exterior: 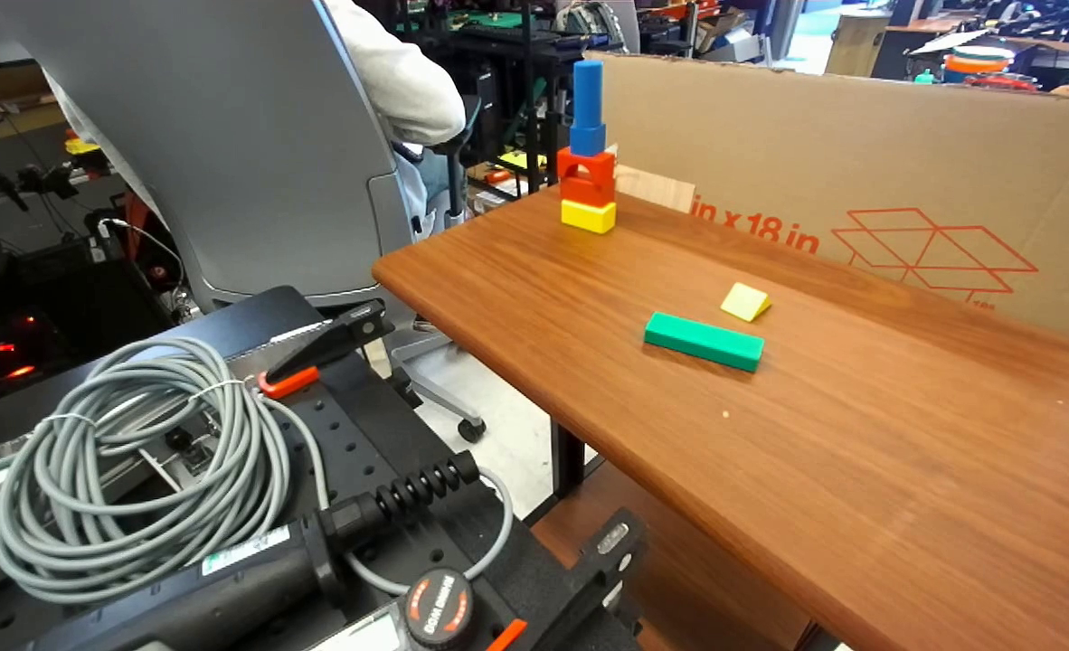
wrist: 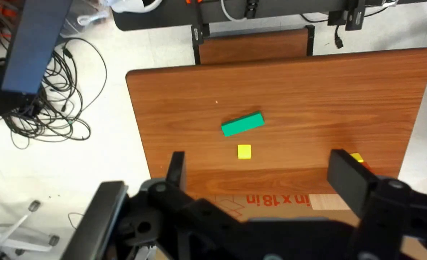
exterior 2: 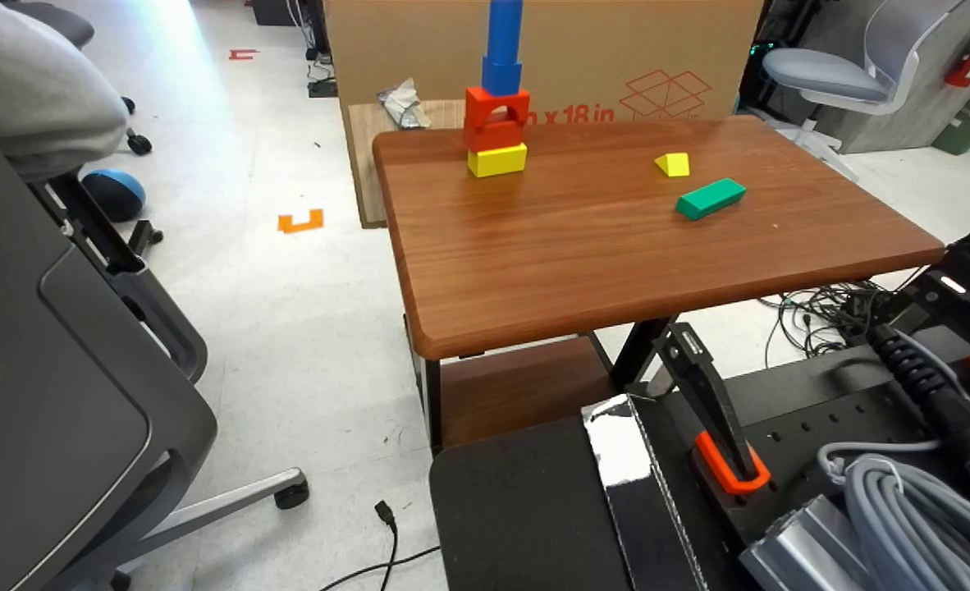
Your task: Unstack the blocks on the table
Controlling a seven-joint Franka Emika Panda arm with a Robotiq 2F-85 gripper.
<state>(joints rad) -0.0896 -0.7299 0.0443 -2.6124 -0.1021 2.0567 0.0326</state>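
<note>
Black and spread wide, the gripper (wrist: 258, 164) hangs over the table (exterior: 860, 470) holding nothing; only the wrist view shows it. Beneath lies a green bar (wrist: 242, 124), flat and by itself, and a yellow wedge (wrist: 244, 151) sits near it, apart. Neither needs unstacking, to my eye, so I'd leave both where they are.

Farther along, near a corner, the stack (exterior 2: 501, 82) stands plain in both exterior views: yellow block (exterior: 587, 217) at the bottom, red arch (exterior: 587, 185) on that, then a blue cube (exterior: 588, 140) and a blue cylinder (exterior: 588, 94) upright on top. Whether the red is one piece or two, I can't tell from where I stand.

Taking off the cylinder looks like the step in hand. I'd come over it from above, centre the fingers (wrist: 348, 177), and drop only far enough to straddle it, staying off the cube. Close softly, lift straight up until it's free, and only then go sideways; an early tug would probably topple the lot. Set it down well apart from the stack, then work downward, piece by piece.

Behind the table, the cardboard (exterior: 860, 154) rises near the stack, so I'd turn the wrist until neither finger comes down against it.
</note>
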